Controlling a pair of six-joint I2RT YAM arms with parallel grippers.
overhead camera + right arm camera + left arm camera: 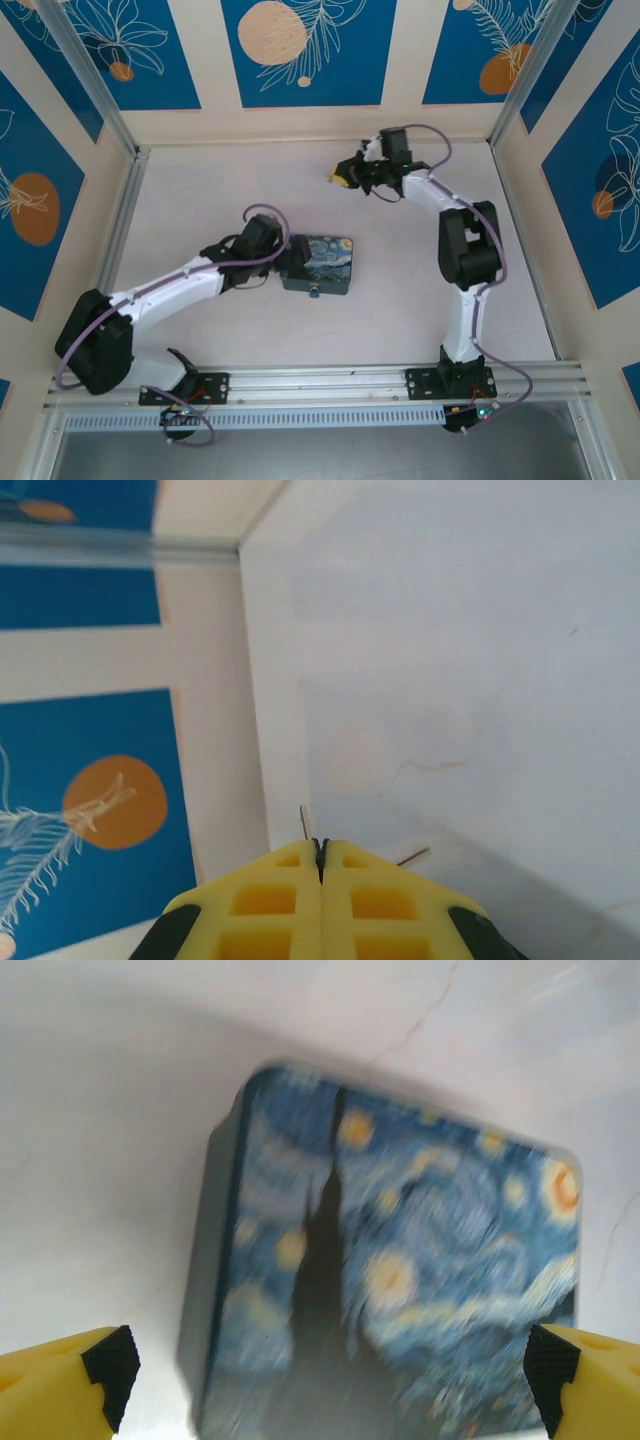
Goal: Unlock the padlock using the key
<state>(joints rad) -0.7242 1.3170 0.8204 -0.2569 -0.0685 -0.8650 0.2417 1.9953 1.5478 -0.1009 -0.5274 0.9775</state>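
The dark-blue starry-night box [322, 260] lies mid-table. The tiny bluish padlock [313, 291] hangs at its near edge. My left gripper [284, 256] is at the box's left end. In the left wrist view the gripper [330, 1362] is open, its yellow fingers [100, 1365] spread wide. The blurred box [400, 1270] lies just ahead of them, and nothing is held. My right gripper [344, 178] hovers near the back wall, far from the box. Its fingertips [321, 846] are shut, and a thin dark sliver, the key [303, 822], pokes out from between them.
Blue-and-cream printed walls [308, 50] enclose the table on three sides. An aluminium rail [330, 382] runs along the near edge by the arm bases. A white tabletop [390, 320] stretches between the box and the right arm.
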